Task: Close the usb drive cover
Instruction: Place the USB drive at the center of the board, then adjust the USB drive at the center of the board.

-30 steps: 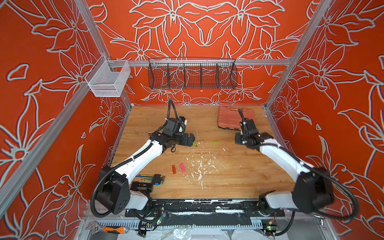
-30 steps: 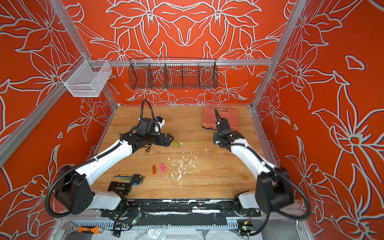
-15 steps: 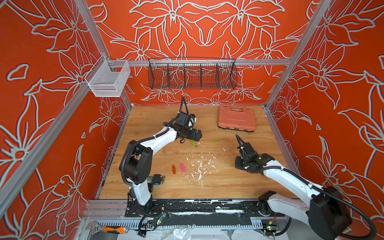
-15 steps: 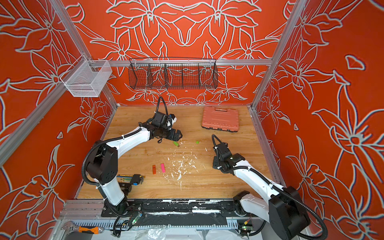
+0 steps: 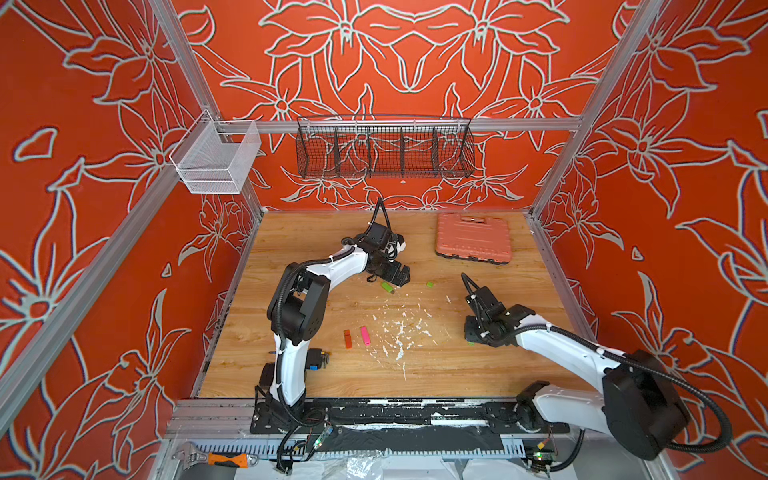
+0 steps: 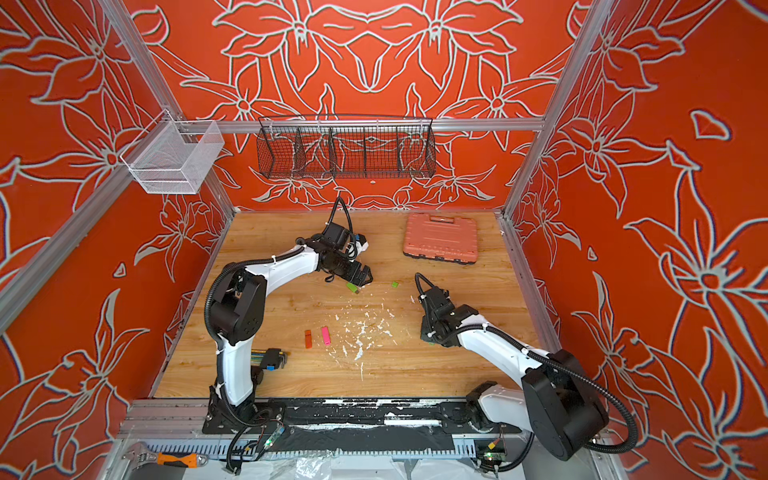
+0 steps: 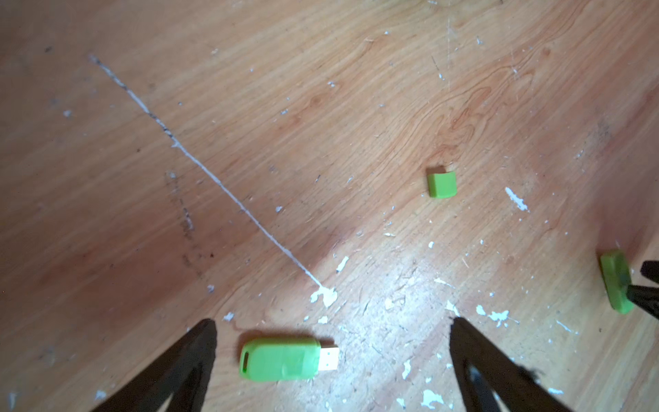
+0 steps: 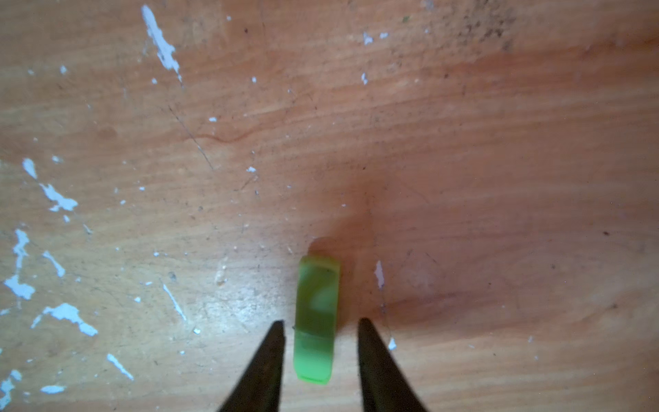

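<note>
You have an orange tool case (image 5: 473,239) lying flat near the table's (image 5: 282,232) far right corner. By the front left corner sits what may be a hex key set (image 5: 319,360). An orange stick (image 5: 347,338) and a pink stick (image 5: 365,335) lie side by side mid-table, just beside white flecks (image 5: 401,332). A black wire basket (image 5: 384,151) hangs on the back wall.

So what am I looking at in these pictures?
Two white robot arms work over a wooden table. Two pictures look down from overhead; two come from wrist cameras. The left gripper is open, straddling a bright green plastic USB drive with its metal plug bare; a small green cap lies apart. The right gripper is open around another green plastic stick, not touching it. Neither holds anything. An orange stick, a pink one and a salmon plastic case lie elsewhere.
</note>
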Robot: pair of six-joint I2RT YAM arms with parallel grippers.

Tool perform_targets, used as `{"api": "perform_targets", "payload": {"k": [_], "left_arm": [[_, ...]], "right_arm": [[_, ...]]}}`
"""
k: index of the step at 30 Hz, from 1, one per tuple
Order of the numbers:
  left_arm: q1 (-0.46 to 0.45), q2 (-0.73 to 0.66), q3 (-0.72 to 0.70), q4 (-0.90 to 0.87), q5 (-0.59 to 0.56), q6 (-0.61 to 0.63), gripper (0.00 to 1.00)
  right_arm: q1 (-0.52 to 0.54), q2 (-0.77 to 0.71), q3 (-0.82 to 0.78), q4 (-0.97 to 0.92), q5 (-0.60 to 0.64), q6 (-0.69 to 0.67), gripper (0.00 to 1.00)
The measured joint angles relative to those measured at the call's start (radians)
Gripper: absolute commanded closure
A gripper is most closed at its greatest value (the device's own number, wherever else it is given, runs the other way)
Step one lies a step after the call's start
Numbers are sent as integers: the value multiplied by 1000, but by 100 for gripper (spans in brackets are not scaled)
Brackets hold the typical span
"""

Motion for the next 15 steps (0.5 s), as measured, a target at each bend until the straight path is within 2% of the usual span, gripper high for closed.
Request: {"api": "perform_targets", "payload": {"k": [4, 10, 15], "left_arm": [[0, 39, 39, -25, 38, 39, 0], [0, 104, 107, -81, 74, 83, 0], [0, 129, 111, -117, 80, 103, 3]], "right_arm": [[0, -18, 26, -35, 4, -8, 47], [0, -147, 65, -66, 8, -8, 45], [0, -230, 66, -75, 8, -8, 44]]}}
